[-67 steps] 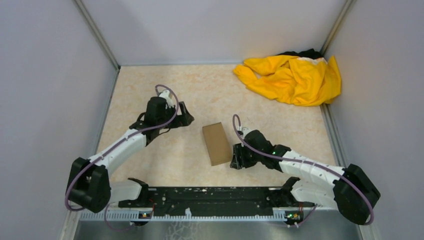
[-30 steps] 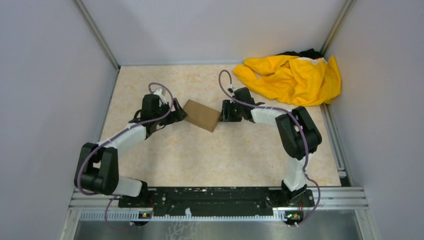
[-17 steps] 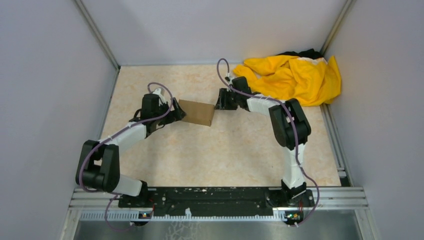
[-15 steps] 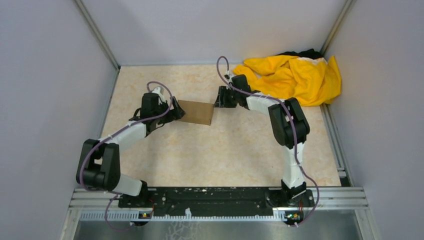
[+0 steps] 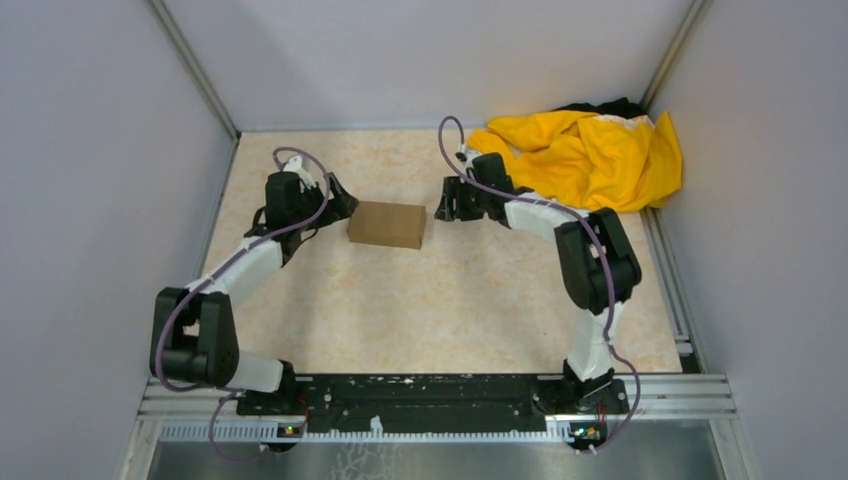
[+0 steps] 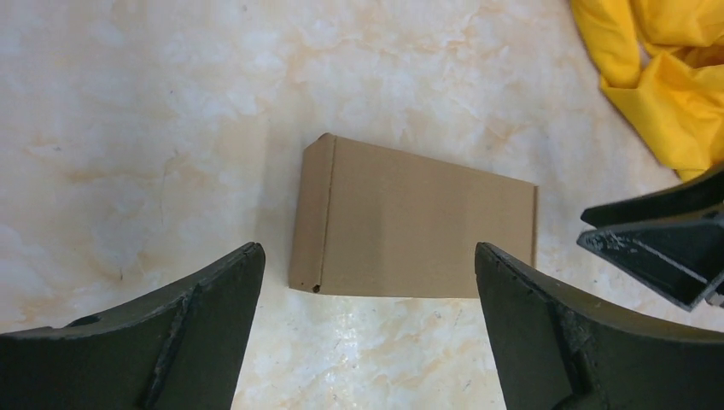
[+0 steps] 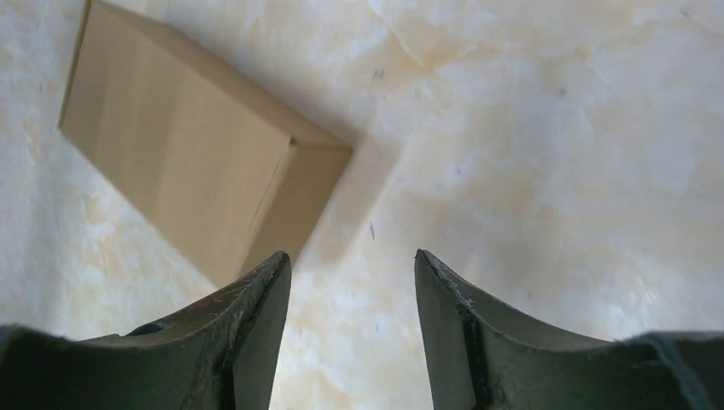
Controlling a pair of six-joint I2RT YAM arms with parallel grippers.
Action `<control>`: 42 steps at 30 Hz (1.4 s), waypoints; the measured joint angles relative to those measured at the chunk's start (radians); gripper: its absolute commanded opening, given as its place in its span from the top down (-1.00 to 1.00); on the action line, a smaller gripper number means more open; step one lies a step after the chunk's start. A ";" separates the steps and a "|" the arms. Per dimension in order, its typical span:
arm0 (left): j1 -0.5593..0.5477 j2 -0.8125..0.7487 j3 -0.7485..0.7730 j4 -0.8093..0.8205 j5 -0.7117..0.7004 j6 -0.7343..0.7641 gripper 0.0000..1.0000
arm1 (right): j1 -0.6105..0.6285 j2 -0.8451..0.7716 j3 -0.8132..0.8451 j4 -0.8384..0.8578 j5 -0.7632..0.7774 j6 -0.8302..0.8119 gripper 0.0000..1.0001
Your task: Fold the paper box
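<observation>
The paper box (image 5: 386, 224) lies closed and flat on the bench (image 5: 450, 300), between the 2 arms. The left jaws stand spread wide and empty, just short of it. The right jaws are part-open and empty near its other end.

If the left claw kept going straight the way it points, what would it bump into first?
Most likely the cardboard box. It lies on the table just ahead of the left gripper, centred between its open jaws. Height is hard to judge, so it might pass over it.
</observation>
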 measured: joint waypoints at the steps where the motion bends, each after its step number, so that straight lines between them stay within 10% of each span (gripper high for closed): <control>1: 0.000 -0.019 -0.003 0.000 0.002 0.002 -0.97 | 0.000 -0.048 -0.039 -0.007 0.012 -0.012 -0.22; 7: 0.000 -0.124 0.001 -0.031 0.023 0.008 -0.97 | 0.000 -0.405 -0.207 -0.011 0.052 -0.067 -0.51; 10: -0.002 -0.191 -0.029 -0.034 0.046 0.008 -0.97 | -0.001 -0.560 -0.282 -0.004 0.059 -0.095 -0.97; 24: -0.293 -0.401 -0.274 0.002 -0.004 -0.011 -0.97 | -0.001 -0.994 -0.679 -0.032 0.001 -0.152 -0.97; 35: 0.050 -0.170 -0.256 0.221 0.004 0.013 -0.98 | -0.289 -1.166 -0.789 0.080 0.274 -0.114 -0.97; 42: 0.077 -0.109 -0.257 0.274 -0.100 0.145 -0.97 | -0.353 -1.288 -1.038 0.327 0.503 -0.154 -0.97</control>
